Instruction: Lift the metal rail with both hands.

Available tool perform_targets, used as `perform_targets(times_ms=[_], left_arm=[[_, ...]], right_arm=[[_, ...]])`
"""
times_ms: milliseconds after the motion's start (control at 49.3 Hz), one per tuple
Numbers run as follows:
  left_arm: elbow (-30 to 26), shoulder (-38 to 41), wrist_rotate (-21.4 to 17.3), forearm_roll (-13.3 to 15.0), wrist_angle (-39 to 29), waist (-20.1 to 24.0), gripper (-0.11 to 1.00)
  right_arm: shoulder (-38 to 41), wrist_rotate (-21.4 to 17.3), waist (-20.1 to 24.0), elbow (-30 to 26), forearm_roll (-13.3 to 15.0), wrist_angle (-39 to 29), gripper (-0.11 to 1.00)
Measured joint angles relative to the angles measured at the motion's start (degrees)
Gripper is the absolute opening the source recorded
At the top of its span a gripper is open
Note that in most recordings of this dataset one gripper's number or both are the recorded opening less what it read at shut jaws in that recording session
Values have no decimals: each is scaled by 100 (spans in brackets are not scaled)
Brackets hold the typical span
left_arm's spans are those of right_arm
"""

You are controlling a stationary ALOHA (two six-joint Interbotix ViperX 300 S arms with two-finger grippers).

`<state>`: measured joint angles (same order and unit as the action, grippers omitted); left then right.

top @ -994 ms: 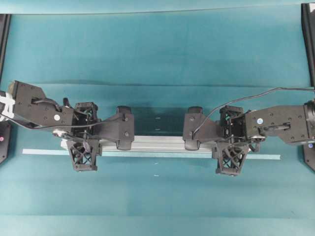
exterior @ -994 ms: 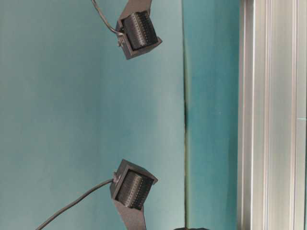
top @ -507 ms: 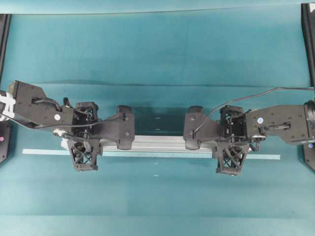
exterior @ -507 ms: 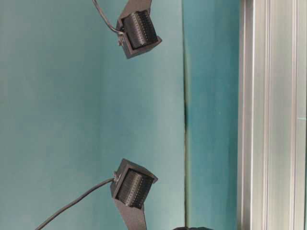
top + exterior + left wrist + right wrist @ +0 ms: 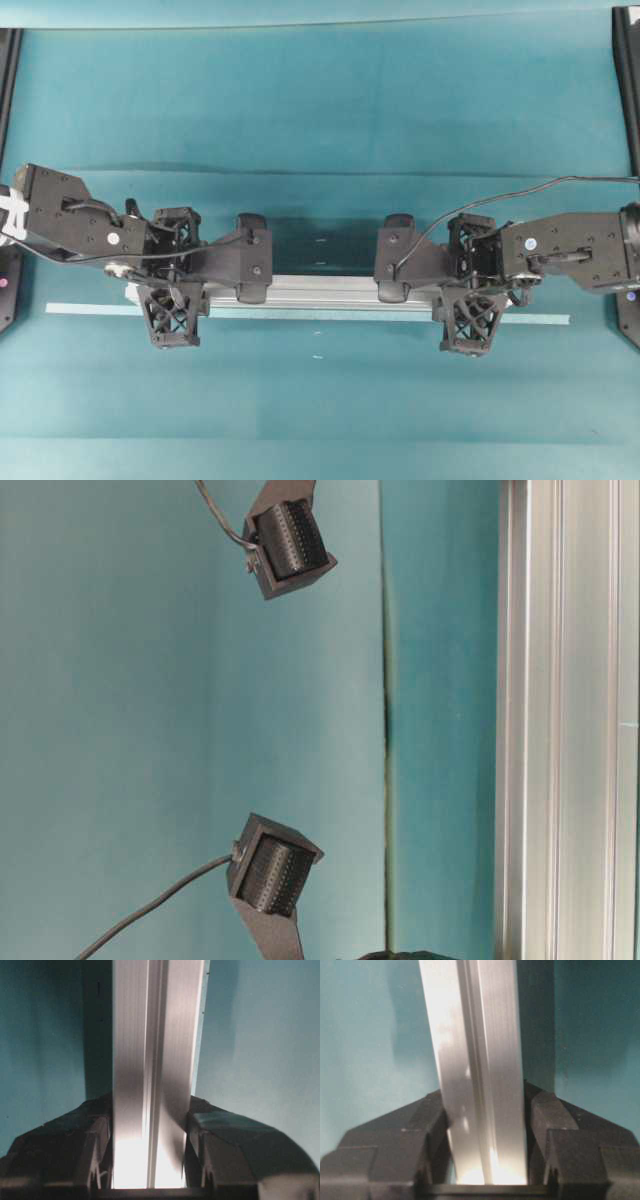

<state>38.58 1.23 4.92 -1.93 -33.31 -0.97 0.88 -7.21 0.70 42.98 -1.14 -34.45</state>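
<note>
The metal rail (image 5: 320, 291) is a long silver grooved bar lying left to right across the teal table's middle. My left gripper (image 5: 172, 276) is shut on it near its left end, one lattice finger on each side. My right gripper (image 5: 474, 283) is shut on it near its right end. In the left wrist view the rail (image 5: 152, 1060) runs between both fingers (image 5: 90, 1145), touching them. In the right wrist view the rail (image 5: 477, 1060) sits likewise between the fingers (image 5: 432, 1125). A dark shadow lies behind the rail. The rail also fills the right of the table-level view (image 5: 565, 720).
A thin pale tape strip (image 5: 85, 309) runs along the table just in front of the rail. Black frame posts stand at the far left (image 5: 8, 60) and far right (image 5: 625, 80) edges. Two black blocks with cables (image 5: 290, 550) (image 5: 270, 875) show in the table-level view.
Both grippers stay shut on the rail. The arms and the rail have shifted only very slightly.
</note>
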Motion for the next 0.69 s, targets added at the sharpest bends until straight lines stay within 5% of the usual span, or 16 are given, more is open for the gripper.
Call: perform_targets(times_ms=[122,203,690], left_arm=[[0,26,18,9,176,-9,79],[-9,26,18,9,176,-18,94],[26,-624,-167,9,0,-18,92]], right_arm=[[9,-9,-105,9,9,35,89],[18,-9,-132,9,9,53,99],[-457,-97,-176,9,18,308,99]])
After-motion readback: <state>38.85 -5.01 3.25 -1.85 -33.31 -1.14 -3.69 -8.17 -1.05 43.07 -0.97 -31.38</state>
